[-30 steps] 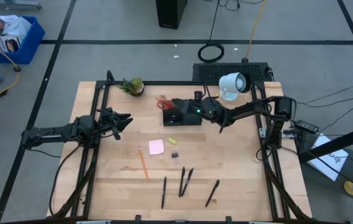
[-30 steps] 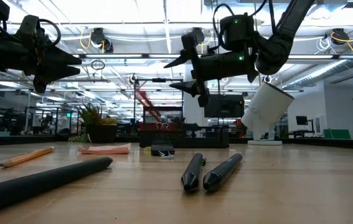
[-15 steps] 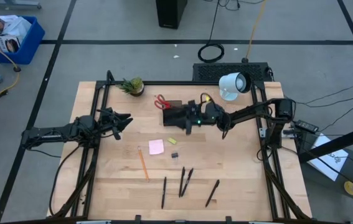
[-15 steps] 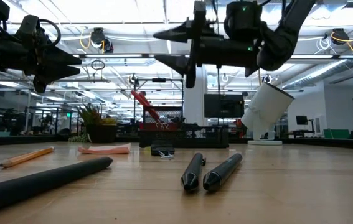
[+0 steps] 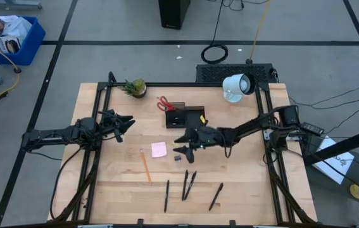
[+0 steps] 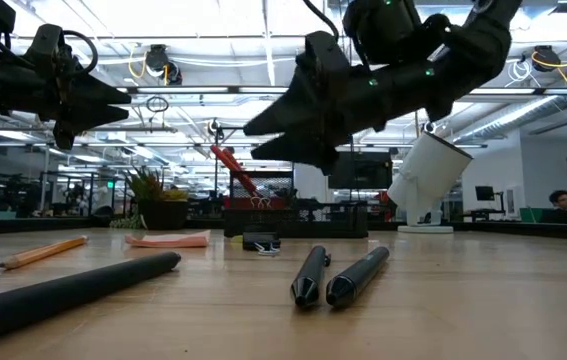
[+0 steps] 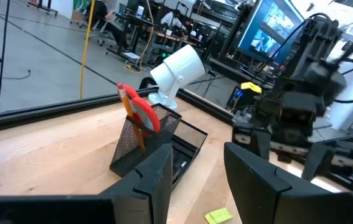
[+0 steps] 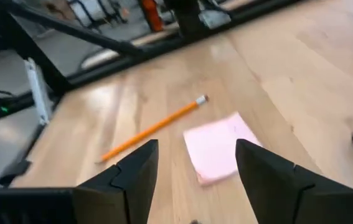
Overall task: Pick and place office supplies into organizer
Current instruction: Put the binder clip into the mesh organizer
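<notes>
Nearest the table's front edge lie four black pens (image 5: pixel 187 186), then an orange pencil (image 5: pixel 145 166). Just past them, the pink sticky-note pad (image 5: pixel 159 149) sits flat, a small yellow piece (image 5: pixel 175 143) beside it. Over that spot hangs the right gripper (image 5: pixel 180 144), fingers parted, nothing between them, tips pointing toward the pad. Out on the left side hovers the left gripper (image 5: pixel 127 123), fingers apart and empty. Farther back stands the black mesh organizer (image 5: pixel 185 117), red-handled scissors (image 5: pixel 164 103) upright in its cup section.
</notes>
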Robot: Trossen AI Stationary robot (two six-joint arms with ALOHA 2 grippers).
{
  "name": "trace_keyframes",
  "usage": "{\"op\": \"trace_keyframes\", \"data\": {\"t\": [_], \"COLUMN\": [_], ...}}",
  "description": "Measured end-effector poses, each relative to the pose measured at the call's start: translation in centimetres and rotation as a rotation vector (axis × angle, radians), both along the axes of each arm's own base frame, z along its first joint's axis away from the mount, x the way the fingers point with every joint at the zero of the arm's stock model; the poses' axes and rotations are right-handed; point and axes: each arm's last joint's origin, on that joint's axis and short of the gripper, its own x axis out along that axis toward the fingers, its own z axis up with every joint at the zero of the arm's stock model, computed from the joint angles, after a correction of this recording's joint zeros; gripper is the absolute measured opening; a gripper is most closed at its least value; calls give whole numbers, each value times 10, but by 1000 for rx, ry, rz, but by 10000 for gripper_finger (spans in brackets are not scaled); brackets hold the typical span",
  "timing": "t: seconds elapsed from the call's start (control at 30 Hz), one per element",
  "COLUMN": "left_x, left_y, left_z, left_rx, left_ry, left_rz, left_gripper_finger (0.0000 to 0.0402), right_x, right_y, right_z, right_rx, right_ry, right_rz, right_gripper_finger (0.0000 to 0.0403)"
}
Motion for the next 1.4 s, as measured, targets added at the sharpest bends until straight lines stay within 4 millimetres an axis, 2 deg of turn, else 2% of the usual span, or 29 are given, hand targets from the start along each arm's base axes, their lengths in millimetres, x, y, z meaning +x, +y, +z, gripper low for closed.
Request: {"op": "trace_keyframes", "data": {"t": [0.27,0.47,0.53,0.7,0.77,0.87,0.93,1.0,1.13,1.23,1.4], "left_x": [0,0,0,0,0,0,0,0,0,0,0], "left_y": [0,0,0,0,0,0,0,0,0,0,0], "left_z": [0,0,0,0,0,0,0,0,0,0,0], "left_rx": [0,0,0,0,0,0,0,0,0,0,0], "left_ry": [0,0,0,1,0,0,1,0,0,1,0], "left_rz": [0,0,0,0,0,0,0,0,0,0,0], "left_gripper_finger": [147,147,147,147,147,147,147,147,147,147,147], "right_x": [-8,-11,-11,-5,2,20,35,53,81,87,86], "right_y": [22,37,40,42,42,44,49,54,61,62,63], "right_z": [-11,-7,-10,-29,-23,-3,10,20,41,42,39], "right_rx": [-4,-114,-194,-297,-278,-182,-73,27,150,187,151], "right_ry": [98,85,162,541,607,648,710,789,782,764,775], "right_rz": [-307,-365,-385,-497,-574,-666,-642,-536,-328,-302,-272], "right_gripper_finger": [205,205,205,205,205,205,207,207,204,204,209]}}
